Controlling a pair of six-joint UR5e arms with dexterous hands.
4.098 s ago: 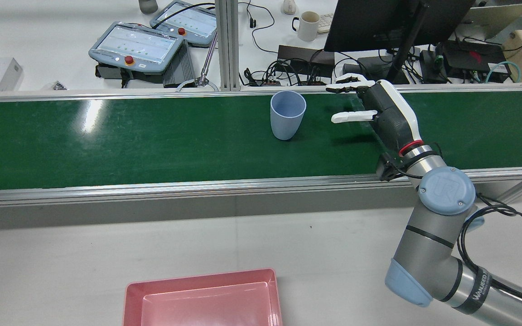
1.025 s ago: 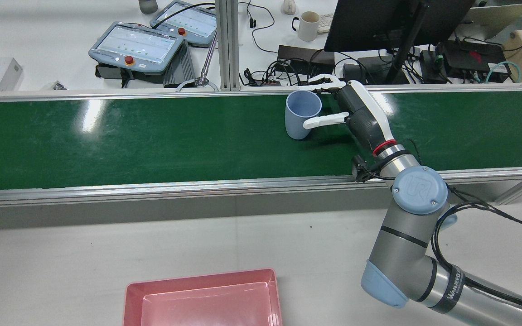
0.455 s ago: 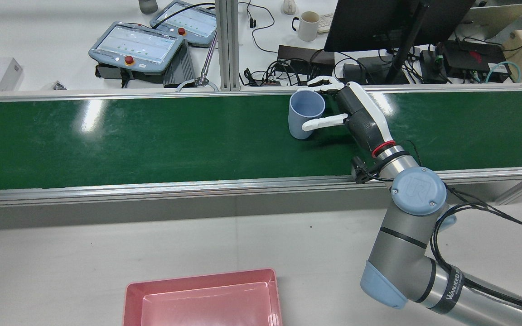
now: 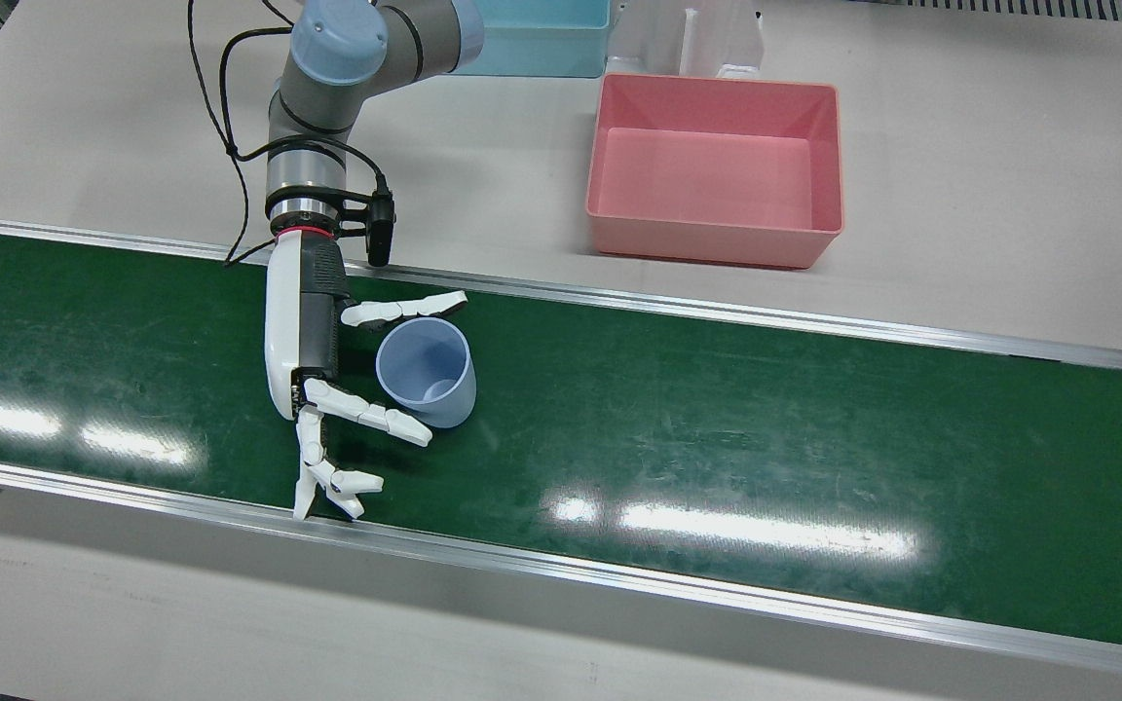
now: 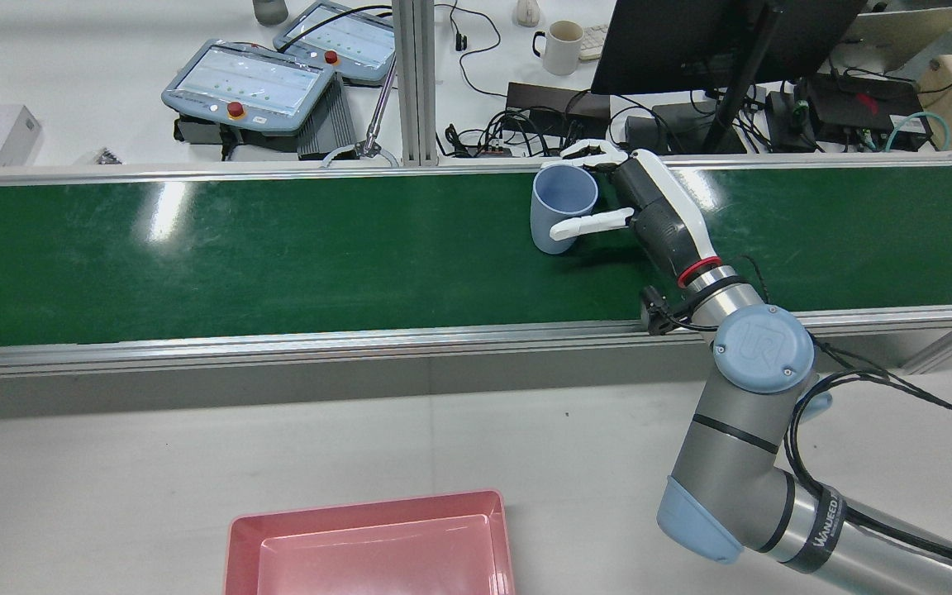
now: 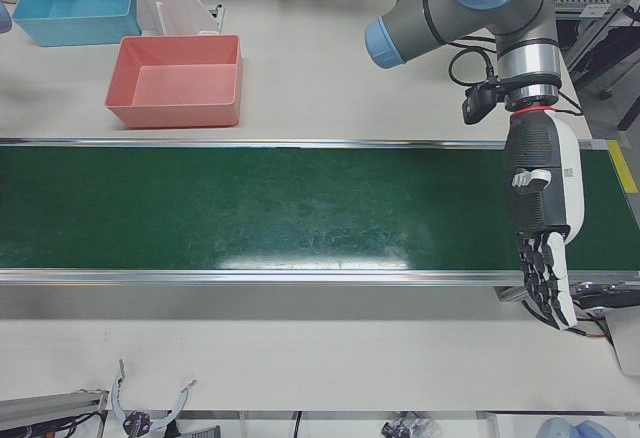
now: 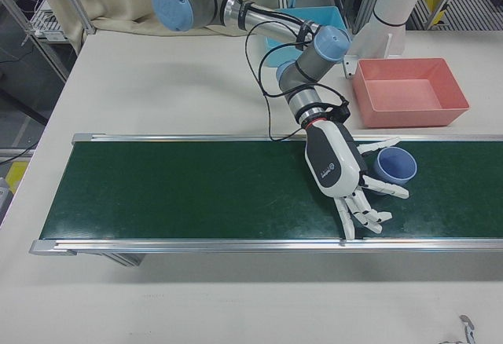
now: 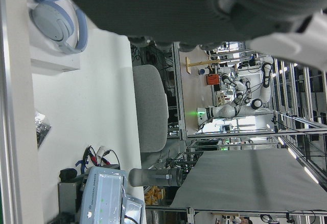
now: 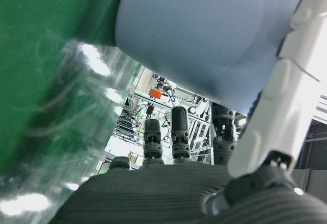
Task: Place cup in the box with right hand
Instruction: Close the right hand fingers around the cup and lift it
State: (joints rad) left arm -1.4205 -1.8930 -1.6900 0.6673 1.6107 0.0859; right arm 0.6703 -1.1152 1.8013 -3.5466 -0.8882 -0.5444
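A pale blue cup [image 4: 425,375] stands upright on the green belt [image 4: 717,419], and it also shows in the rear view [image 5: 563,202]. My right hand [image 4: 313,350] lies low on the belt beside the cup and is open. Its thumb [image 4: 405,310] reaches along the cup's side nearest the box, and one finger reaches along the opposite side. The other fingers point away toward the belt edge. In the right hand view the cup [image 9: 204,35] fills the space just before the palm. The pink box [image 4: 712,243] sits on the table beyond the belt. My left hand [image 6: 540,228] hangs open over the belt's far end.
A blue bin [image 4: 532,39] stands behind the pink box. Aluminium rails [image 4: 717,312] edge the belt on both sides. Beyond the belt in the rear view are teach pendants [image 5: 249,83], a mug [image 5: 563,45], a monitor and cables.
My right hand swung left along the belt toward the cup. The cup has drifted to the right in the rear view, into the space between thumb and fingers.
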